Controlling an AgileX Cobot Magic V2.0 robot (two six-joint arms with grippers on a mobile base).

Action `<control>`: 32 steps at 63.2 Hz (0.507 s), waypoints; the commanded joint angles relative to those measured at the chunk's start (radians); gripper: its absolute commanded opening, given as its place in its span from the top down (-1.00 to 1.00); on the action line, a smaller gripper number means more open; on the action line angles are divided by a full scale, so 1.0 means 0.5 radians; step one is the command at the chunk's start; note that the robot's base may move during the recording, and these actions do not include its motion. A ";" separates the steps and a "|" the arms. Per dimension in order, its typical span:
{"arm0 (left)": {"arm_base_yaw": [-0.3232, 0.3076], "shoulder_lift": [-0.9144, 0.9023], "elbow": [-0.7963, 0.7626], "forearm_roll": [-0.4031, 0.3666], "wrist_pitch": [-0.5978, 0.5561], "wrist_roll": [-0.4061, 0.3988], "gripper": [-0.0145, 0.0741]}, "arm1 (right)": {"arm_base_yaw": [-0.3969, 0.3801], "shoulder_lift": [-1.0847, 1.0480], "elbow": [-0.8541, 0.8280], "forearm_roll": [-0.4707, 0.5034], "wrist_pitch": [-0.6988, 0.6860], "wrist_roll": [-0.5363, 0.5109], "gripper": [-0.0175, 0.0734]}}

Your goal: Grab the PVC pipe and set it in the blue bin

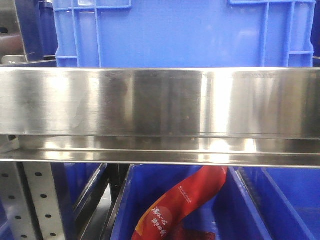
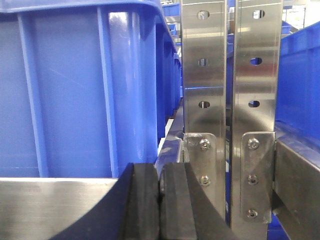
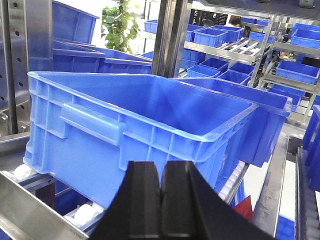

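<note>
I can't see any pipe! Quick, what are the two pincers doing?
Left pincer: closed, holding nothing.
Right pincer: closed, holding nothing.

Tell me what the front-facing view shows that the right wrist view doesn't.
Only the front-facing view shows the wide stainless shelf rail across the frame and, below it, a red printed package lying in a lower blue bin. Only the right wrist view shows the right tool, its pads together with nothing between them, an open, empty blue bin on rollers, and a potted plant behind. Both show blue bins on steel racking. Neither shows a PVC pipe.
</note>
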 commanded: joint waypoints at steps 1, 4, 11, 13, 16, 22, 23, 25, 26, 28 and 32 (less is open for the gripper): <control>0.009 -0.010 -0.002 -0.009 0.002 -0.015 0.92 | -0.001 -0.010 0.003 -0.009 -0.042 -0.001 0.99; 0.009 -0.010 -0.002 -0.009 0.012 -0.015 0.92 | -0.001 -0.010 0.003 -0.009 -0.042 -0.001 0.99; 0.009 -0.010 -0.002 -0.009 0.012 -0.015 0.92 | -0.001 -0.010 0.003 -0.009 -0.042 -0.001 0.99; 0.009 -0.010 -0.002 -0.009 0.012 -0.015 0.92 | -0.001 -0.010 0.003 -0.009 -0.042 -0.001 0.99; 0.009 -0.010 -0.002 -0.009 0.012 -0.015 0.92 | -0.001 -0.010 0.003 -0.009 -0.042 -0.001 0.99; 0.009 -0.010 -0.002 -0.009 0.012 -0.015 0.92 | -0.001 -0.010 0.003 -0.009 -0.042 -0.001 0.99; 0.009 -0.010 -0.002 -0.009 0.012 -0.015 0.92 | -0.001 -0.010 0.003 -0.009 -0.042 -0.001 0.99; 0.009 -0.010 -0.002 -0.009 0.012 -0.015 0.92 | -0.001 -0.010 0.003 -0.009 -0.042 -0.001 0.99; 0.009 -0.010 -0.002 -0.009 0.012 -0.015 0.92 | -0.001 -0.010 0.003 -0.009 -0.042 -0.001 0.99; 0.009 -0.010 -0.002 -0.014 0.012 -0.015 0.92 | -0.001 -0.010 0.003 -0.009 -0.042 -0.001 0.99; 0.009 -0.010 -0.002 -0.024 0.012 -0.015 0.92 | -0.001 -0.010 0.003 -0.009 -0.042 -0.001 0.99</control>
